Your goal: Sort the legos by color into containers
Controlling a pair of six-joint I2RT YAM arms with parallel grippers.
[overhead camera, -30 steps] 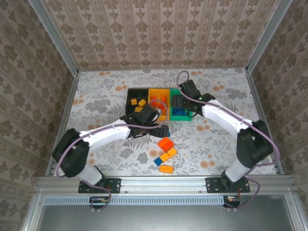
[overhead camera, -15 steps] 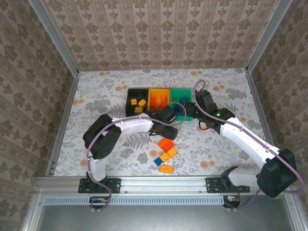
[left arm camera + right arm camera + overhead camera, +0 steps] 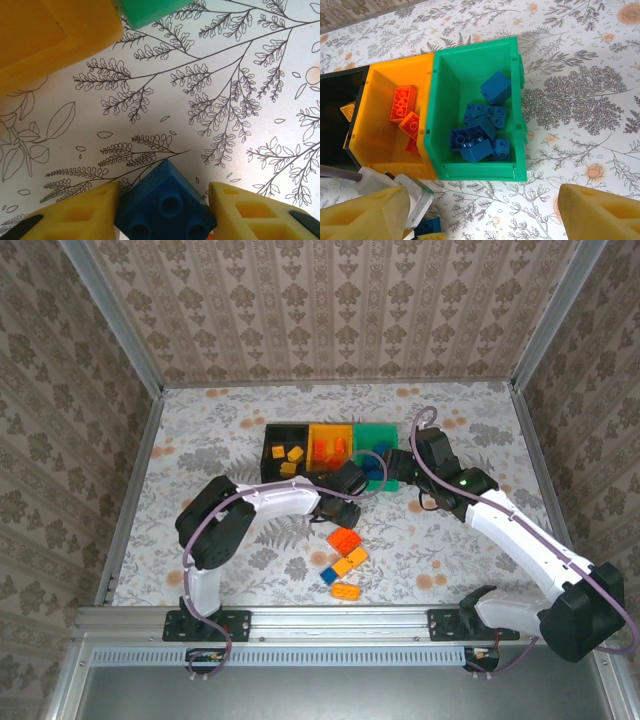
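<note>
Sitting just beside the bins (image 3: pixel 475 172), left jaws pinch a blue lego (image 3: pixel 167 205); right jaws gape empty.

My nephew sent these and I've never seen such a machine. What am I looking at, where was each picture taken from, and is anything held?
These are two robot arms bolted to a table, each ending in a two-finger gripper. One picture looks down from above; the other two come from cameras on the wrists. On it stand a black bin, an orange bin and a green bin, holding bricks by colour, with loose bricks nearby. The left gripper has its fingers against both sides of a blue brick. The right gripper is open near the green bin, holding nothing.
</note>
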